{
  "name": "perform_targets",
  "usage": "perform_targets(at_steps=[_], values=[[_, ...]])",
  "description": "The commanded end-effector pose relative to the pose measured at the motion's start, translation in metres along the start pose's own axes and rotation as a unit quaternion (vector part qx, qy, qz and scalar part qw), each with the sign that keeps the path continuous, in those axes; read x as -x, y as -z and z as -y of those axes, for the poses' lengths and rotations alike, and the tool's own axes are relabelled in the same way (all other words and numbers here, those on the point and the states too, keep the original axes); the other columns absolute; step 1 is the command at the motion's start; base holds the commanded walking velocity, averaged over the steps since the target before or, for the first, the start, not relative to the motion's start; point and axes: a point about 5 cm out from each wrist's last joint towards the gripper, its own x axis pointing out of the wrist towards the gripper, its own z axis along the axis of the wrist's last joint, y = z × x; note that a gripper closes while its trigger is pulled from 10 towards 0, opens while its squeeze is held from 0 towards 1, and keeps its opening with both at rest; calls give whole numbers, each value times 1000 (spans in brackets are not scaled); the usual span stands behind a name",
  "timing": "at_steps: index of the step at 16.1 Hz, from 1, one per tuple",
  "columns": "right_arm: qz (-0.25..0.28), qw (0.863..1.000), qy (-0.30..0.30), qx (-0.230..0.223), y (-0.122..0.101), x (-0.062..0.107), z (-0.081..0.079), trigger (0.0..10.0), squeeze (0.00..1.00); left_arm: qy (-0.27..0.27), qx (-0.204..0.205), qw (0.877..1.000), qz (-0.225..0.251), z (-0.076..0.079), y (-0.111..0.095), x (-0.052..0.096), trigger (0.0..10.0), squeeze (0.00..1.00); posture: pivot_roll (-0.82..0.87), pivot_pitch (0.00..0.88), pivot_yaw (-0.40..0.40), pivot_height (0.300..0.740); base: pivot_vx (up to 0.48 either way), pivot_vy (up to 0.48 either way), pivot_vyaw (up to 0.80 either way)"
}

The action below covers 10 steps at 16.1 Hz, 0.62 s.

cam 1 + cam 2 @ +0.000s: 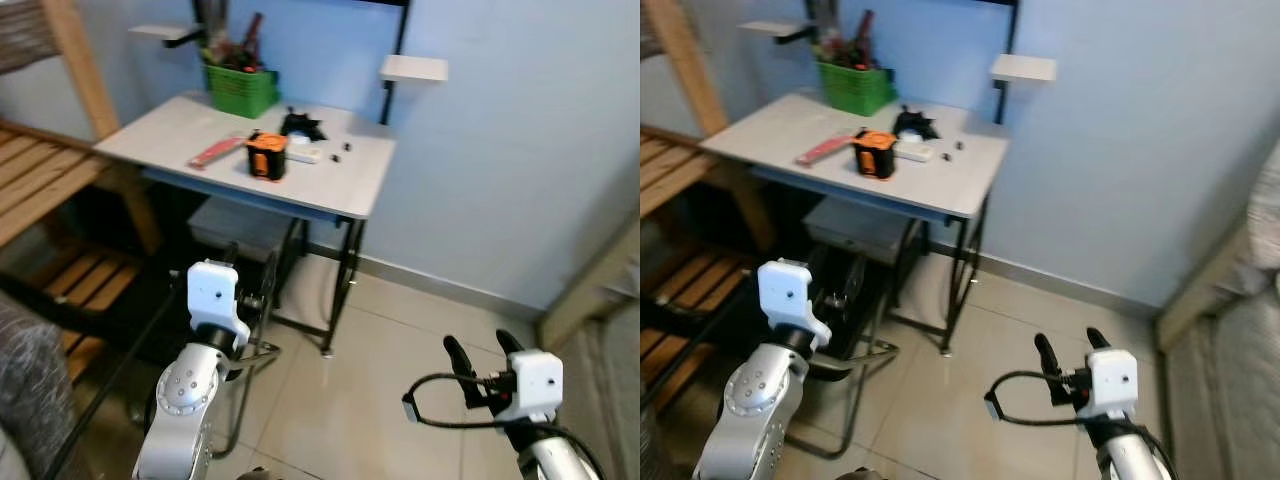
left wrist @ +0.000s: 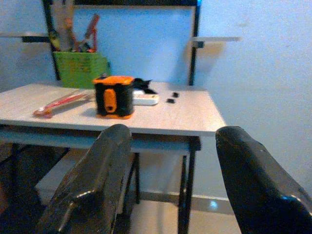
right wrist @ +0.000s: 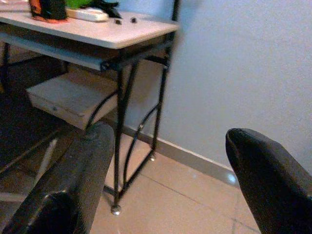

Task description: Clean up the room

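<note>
We hold our left gripper (image 1: pixel 250 268) and right gripper (image 1: pixel 482 352) released and empty over the floor, the orange-and-black box (image 1: pixel 267 155) on the desk (image 1: pixel 350 185) at twelve o'clock.

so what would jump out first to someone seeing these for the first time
Probably the orange and black box standing near the middle of the light desk, the brightest thing in the scene. Behind it, a green basket stuffed with tools stands at the desk's back edge against the blue wall. In the foreground, the left hand and right hand are both open and raised over the tiled floor, short of the desk.
</note>
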Motion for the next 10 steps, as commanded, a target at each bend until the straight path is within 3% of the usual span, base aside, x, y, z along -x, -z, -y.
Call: perform_targets(at_steps=[1, 4, 6, 9, 10], values=[[1, 1000, 10, 1, 1, 0, 6, 10000, 0, 7, 5, 1000, 1, 3, -1, 0, 10000, 0, 34, 0, -9, 740, 0, 0, 0], [-14, 1000, -4, 3, 11, -13, 7, 10000, 0, -2, 7, 1000, -17, 6, 4, -6, 10000, 0, 39, 0, -21, 740, 0, 0, 0], [15, 1000, -4, 1, -13, -28, -2, 10000, 0, 0, 4, 999, -38, 5, 12, -15, 10000, 0, 6, 0, -15, 740, 0, 0, 0], [18, 1000, 11, 4, -19, -20, 0, 10000, 0, 9, 8, 998, -58, 12, 18, -22, 10000, 0, -64, 0, 11, 740, 0, 0, 0], [25, 999, 22, 0, -23, -20, -1, 10000, 0, 10, 3, 998, -65, 7, 19, -26, 10000, 0, -99, 0, 32, 740, 0, 0, 0]])
